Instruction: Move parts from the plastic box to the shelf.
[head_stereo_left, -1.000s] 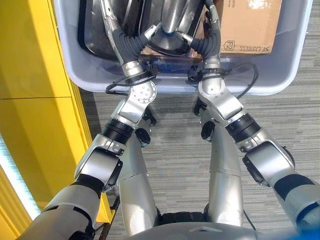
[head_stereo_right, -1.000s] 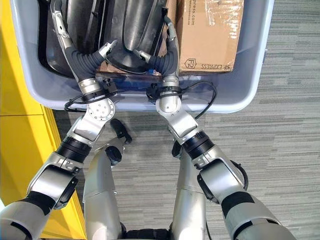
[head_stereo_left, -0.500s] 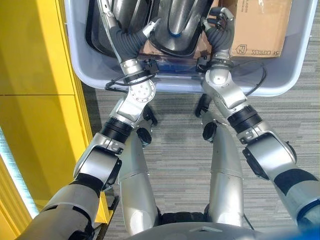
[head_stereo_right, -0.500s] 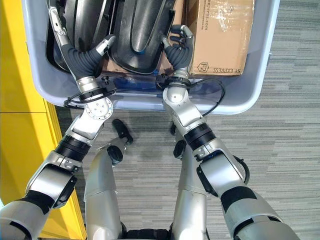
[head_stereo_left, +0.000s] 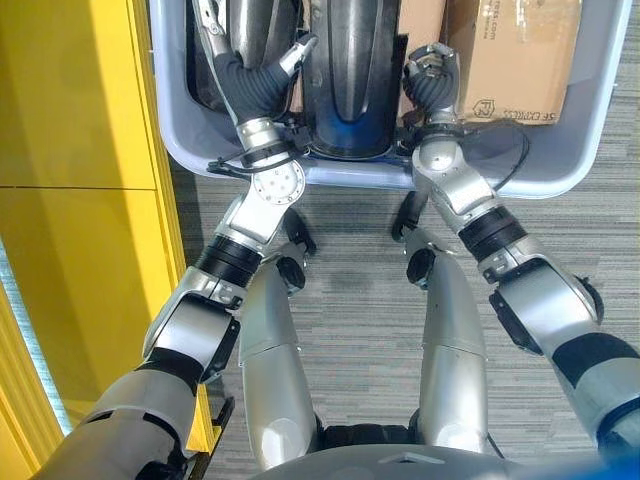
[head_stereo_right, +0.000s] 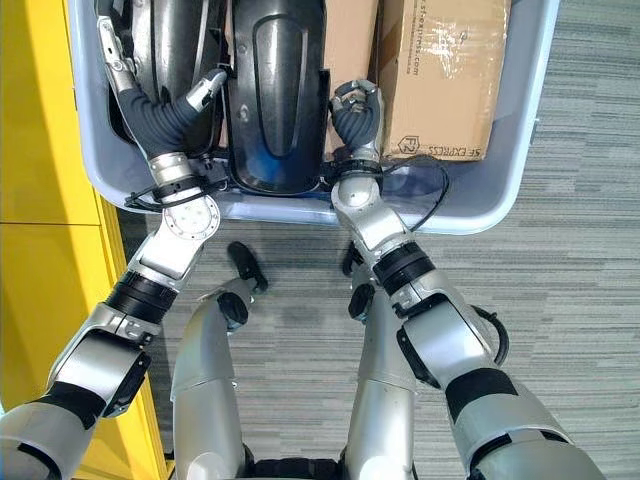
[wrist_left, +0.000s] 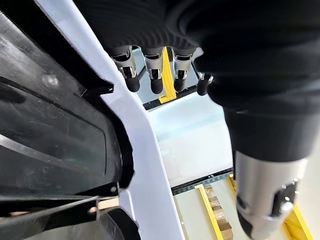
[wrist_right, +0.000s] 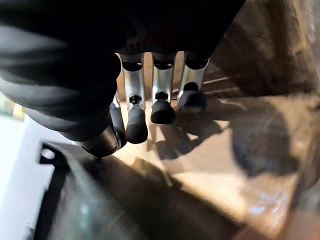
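Note:
The pale grey plastic box (head_stereo_left: 540, 175) sits on the floor ahead, with black moulded parts inside. The long central black part (head_stereo_right: 275, 90) lies lengthwise, its near end against the box's front wall. My left hand (head_stereo_left: 245, 80) is inside the box at its left. Its fingers (wrist_left: 131, 80) run straight along the box wall, over a second black part (head_stereo_right: 175, 40), and its thumb reaches toward the central part's left edge. My right hand (head_stereo_left: 430, 85) sits just right of the central part. Its fingers (wrist_right: 162, 107) are curled over cardboard and hold nothing.
A large cardboard box (head_stereo_left: 515, 55) fills the right side of the plastic box, and a narrower one (head_stereo_right: 350, 40) lies beside the central part. A yellow frame (head_stereo_left: 70, 200) stands close on my left. Grey carpet (head_stereo_right: 560, 300) stretches to the right.
The central black part has swung from tilted to straight, and its near end has come down to the front wall. My right hand's fingers have curled in. The camera has barely shifted.

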